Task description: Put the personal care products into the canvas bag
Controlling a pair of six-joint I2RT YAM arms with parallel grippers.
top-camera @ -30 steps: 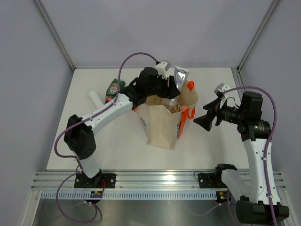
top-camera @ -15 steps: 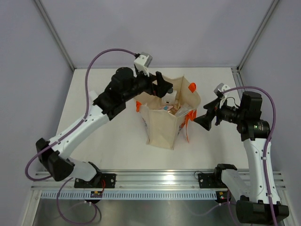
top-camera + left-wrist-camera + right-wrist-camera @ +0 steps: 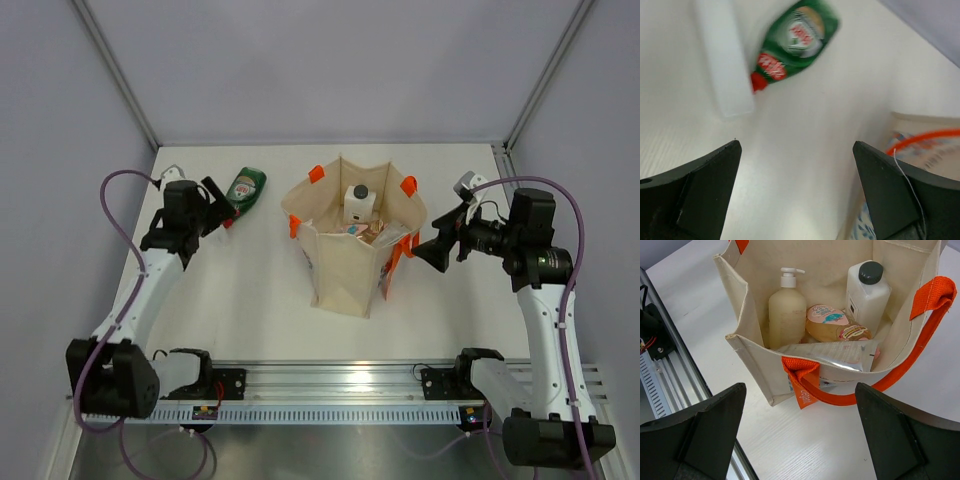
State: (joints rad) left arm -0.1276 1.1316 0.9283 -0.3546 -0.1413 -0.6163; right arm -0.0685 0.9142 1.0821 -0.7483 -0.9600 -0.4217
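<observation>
1. Left jaws are being held spread wide with nothing between them. They are being hovered over the worktop (image 3: 250, 300) at its far left, just short of the green bottle (image 3: 796, 41) and the white tube (image 3: 722, 60).
2. Right jaws are likewise being held spread and empty, and are being aimed into the canvas bag (image 3: 755, 365) from its right side.
3. Key relation, seen in the left wrist view: the green bottle is lying ahead and slightly right of the left jaws. Its red cap (image 3: 758, 82) is nearest and its long axis is running diagonally away to the upper right.
4. The tube is lying ahead-left, its long axis nearly in line with the approach and its near end just beside the cap. Contact cannot be told.
5. The left arm (image 3: 150, 280) is far nearer. Both items are being kept well apart from the right arm by the bag between.
6. Judged: a wrist turn is being called for, so the bottle is gripped across its axis.
7. Already in the bag: a cream pump bottle (image 3: 786, 310) and a white black-capped bottle (image 3: 867, 292) upright at the back, with an orange bottle (image 3: 837, 326) and a clear pack (image 3: 830, 352) lying in front.
8. Writing: the green bottle's red-and-white label is blurred and nothing can be read. Print on the orange bottle and on the bag's tag is too small.
</observation>
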